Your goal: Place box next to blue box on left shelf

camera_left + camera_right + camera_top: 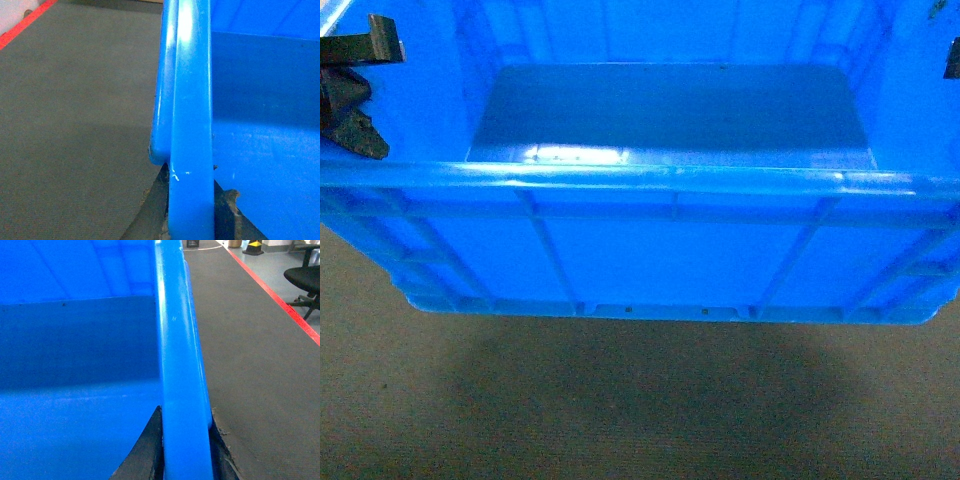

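The box is carried above the carpet, its side rims clamped by the left end effector and right end effector. No shelf is seen; it must be approached next.

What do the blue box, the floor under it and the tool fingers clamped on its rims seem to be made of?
The box looks like moulded plastic, glossy: bright highlights on its rim, ribbed walls, small scuffs. The floor looks like matte grey carpet or ribbed matting, with a fine woven texture. The left tool and right tool have dark, dull fingers with worn edges, possibly rubber pads; I cannot tell for sure.
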{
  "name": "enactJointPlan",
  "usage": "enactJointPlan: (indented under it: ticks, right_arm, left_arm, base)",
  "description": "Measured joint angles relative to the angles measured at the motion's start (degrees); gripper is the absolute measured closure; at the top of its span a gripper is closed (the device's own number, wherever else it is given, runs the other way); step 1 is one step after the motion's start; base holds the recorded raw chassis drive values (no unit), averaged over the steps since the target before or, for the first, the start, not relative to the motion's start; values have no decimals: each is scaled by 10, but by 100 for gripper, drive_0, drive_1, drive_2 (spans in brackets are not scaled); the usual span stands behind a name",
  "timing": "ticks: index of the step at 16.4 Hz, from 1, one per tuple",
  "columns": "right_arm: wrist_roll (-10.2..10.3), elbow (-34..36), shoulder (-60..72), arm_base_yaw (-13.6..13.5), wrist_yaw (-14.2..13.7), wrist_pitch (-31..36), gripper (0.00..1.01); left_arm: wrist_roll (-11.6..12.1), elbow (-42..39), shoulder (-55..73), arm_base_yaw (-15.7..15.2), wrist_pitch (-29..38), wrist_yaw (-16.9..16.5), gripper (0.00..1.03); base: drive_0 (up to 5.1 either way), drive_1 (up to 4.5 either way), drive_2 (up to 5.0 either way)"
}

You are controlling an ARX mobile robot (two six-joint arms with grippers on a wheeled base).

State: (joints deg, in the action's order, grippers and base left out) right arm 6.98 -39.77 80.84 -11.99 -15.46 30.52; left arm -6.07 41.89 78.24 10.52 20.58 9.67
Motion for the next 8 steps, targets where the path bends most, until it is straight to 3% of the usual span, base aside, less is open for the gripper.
enactJointPlan:
  ticks: [8]
  right_arm:
    - [0,0,0,0,0,0,84]
  left_arm:
    - [0,0,-2,-1,-1,0,94]
  base:
    - [0,0,0]
